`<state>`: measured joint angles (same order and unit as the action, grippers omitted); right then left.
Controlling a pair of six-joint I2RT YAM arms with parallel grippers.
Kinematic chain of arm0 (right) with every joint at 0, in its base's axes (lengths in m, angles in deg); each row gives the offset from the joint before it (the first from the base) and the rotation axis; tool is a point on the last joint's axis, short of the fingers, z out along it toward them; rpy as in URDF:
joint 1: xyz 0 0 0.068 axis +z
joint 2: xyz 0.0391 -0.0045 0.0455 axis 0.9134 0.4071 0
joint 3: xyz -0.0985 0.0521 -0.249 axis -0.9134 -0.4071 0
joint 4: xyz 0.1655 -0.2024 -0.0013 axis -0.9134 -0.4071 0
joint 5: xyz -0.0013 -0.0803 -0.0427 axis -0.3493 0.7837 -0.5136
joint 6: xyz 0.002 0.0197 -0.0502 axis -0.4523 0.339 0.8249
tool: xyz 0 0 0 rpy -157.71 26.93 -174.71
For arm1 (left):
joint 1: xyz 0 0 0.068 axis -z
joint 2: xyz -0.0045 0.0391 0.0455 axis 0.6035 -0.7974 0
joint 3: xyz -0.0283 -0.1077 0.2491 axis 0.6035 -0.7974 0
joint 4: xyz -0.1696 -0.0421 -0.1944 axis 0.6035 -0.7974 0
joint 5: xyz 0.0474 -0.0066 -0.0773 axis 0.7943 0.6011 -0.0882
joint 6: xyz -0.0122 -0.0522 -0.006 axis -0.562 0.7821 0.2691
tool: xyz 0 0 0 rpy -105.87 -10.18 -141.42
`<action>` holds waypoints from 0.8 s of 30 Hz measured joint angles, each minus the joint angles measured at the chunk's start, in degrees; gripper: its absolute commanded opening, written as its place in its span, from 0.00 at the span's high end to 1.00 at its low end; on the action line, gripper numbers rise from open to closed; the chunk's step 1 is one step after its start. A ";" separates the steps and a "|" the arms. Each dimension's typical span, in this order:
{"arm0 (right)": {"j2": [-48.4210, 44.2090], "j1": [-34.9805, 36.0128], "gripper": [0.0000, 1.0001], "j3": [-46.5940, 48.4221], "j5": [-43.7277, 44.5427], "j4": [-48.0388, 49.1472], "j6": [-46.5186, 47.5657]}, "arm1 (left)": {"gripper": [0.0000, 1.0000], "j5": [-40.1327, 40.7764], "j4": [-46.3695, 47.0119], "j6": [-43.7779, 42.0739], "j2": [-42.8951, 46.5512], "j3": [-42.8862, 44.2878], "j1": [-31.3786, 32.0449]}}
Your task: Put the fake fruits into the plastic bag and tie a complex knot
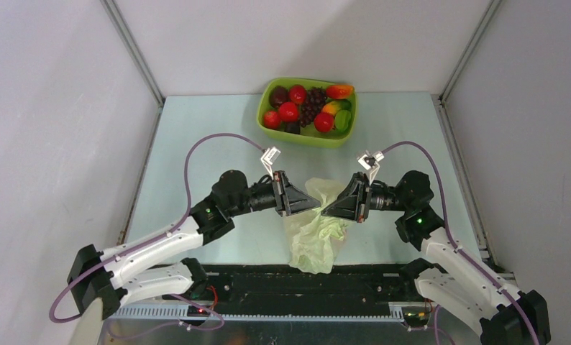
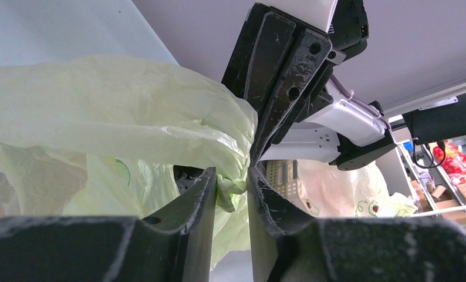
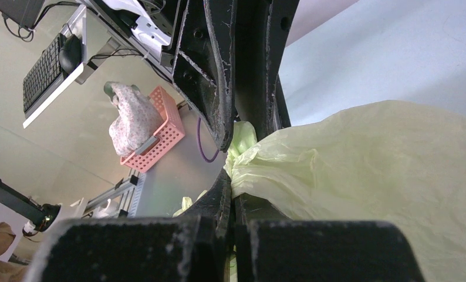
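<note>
The plastic bag (image 1: 313,241) hangs crumpled and pale yellow-green above the table between my two grippers. It fills much of the left wrist view (image 2: 119,111) and the right wrist view (image 3: 365,170). My left gripper (image 1: 313,206) (image 2: 232,176) has its jaws close together with a wad of the bag's upper edge between them. My right gripper (image 1: 327,213) (image 3: 232,185) faces it tip to tip, pinched shut on the same bunched edge. The fake fruits (image 1: 308,106), red, dark, orange and green ones with purple grapes, lie in the tray at the back. No knot is in view.
The lime-green tray (image 1: 308,136) stands at the table's far middle, behind both grippers. White enclosure walls (image 1: 67,108) rise on both sides. A black rail (image 1: 304,280) runs along the near edge between the arm bases.
</note>
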<state>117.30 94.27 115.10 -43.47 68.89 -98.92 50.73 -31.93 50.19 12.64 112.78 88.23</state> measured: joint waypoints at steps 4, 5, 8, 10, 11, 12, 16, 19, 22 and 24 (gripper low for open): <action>0.02 0.04 1.00 0.00 -0.02 -0.02 0.00 | 0.69 -0.57 0.15 0.02 -0.17 0.00 -0.04; 0.02 0.04 1.00 0.00 0.00 -0.02 0.00 | 0.69 -0.63 0.15 0.02 -0.24 0.00 -0.07; 0.07 0.07 1.00 0.00 0.00 -0.04 0.00 | 0.69 -0.85 0.15 0.02 -0.50 0.00 -0.11; 0.15 0.11 1.00 0.00 0.00 -0.04 0.00 | 0.70 -0.96 0.11 0.02 -0.59 0.00 -0.11; 0.20 0.11 1.00 0.00 0.00 -0.04 -0.02 | 0.72 -1.01 0.11 0.02 -0.61 0.00 -0.13; 0.24 0.11 1.00 0.00 0.00 -0.04 -0.02 | 0.73 -1.03 0.09 0.02 -0.61 0.00 -0.15; 0.24 0.11 1.00 0.00 0.00 -0.04 -0.02 | 0.93 -1.01 0.07 0.07 -0.61 -0.02 -0.15; 0.24 0.13 1.00 0.00 0.00 -0.04 -0.02 | 0.99 -0.94 -0.07 0.02 -0.61 -0.02 -0.20; 0.24 0.15 0.98 0.00 0.00 -0.07 -0.02 | 1.00 -0.96 -0.13 0.02 -0.61 -0.02 -0.20; 0.24 0.15 0.85 0.00 0.04 -0.11 -0.02 | 1.00 -0.96 -0.13 -0.02 -0.61 -0.02 -0.20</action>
<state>117.54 94.42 115.10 -43.43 68.78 -98.94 49.77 -32.06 50.16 12.02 112.75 88.03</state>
